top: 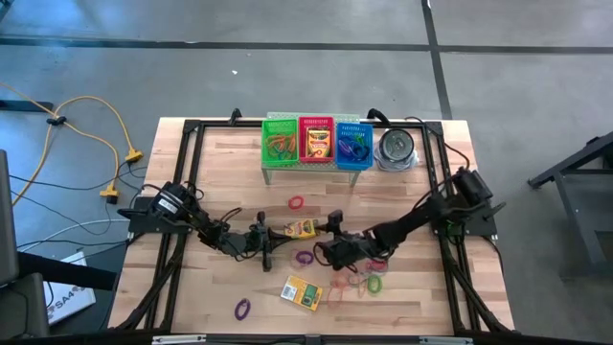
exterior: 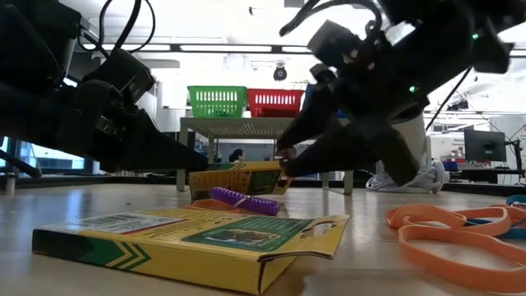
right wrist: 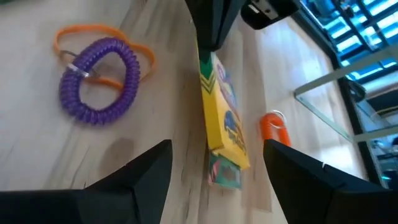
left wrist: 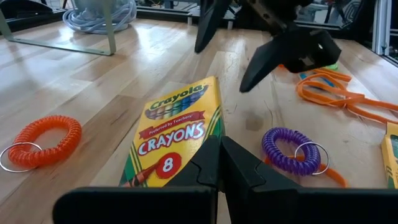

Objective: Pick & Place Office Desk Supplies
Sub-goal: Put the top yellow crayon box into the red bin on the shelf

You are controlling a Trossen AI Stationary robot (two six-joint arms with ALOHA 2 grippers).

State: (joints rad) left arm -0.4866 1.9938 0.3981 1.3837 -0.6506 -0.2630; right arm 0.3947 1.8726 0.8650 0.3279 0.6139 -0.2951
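The task is judged partly done: supplies are seen in the baskets, yet loops and another box remain near the crayon box, grasped by the left gripper; the right gripper is spread beside it

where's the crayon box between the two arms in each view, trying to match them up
High view: the crayon box lies mid-table, between the left pincer and the right pincer.
Low view: the same box stands centre, behind the nearer box.
Left wrist view: lower centre, label up, just ahead of the dark fingers.
Right wrist view: seen edge-on at centre.
Shared landmark: the purple coil band beside it.
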